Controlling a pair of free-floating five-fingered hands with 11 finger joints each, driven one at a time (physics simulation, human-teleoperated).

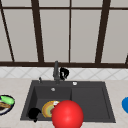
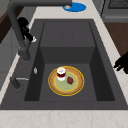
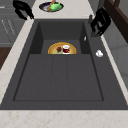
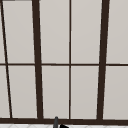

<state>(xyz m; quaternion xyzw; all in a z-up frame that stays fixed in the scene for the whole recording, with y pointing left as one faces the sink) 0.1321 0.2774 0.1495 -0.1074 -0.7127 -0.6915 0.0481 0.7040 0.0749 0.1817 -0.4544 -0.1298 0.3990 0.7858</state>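
My right hand (image 1: 64,73) hovers just right of the dark faucet (image 1: 56,71) at the back of the sink, fingers curled, close against its column. The left side view has this hand (image 2: 25,30) behind the faucet's neck (image 2: 22,37), and the right side view has the hand (image 3: 101,21) above the faucet's base. My left hand (image 1: 33,113) floats over the sink's front left corner with relaxed fingers, holding nothing; it appears as the hand (image 2: 122,63) and the hand (image 3: 22,8) in the side views. In the left basin lies a yellow plate (image 2: 75,87) carrying a small white cup (image 2: 61,73) and a red piece (image 2: 70,80).
The dark sink (image 1: 90,100) has a flat drainer on its right half. A plate with green food (image 1: 5,103) sits on the left counter and a blue plate (image 1: 125,105) on the right. A red ball (image 1: 67,115) covers the sink's front edge. Window panes rise behind.
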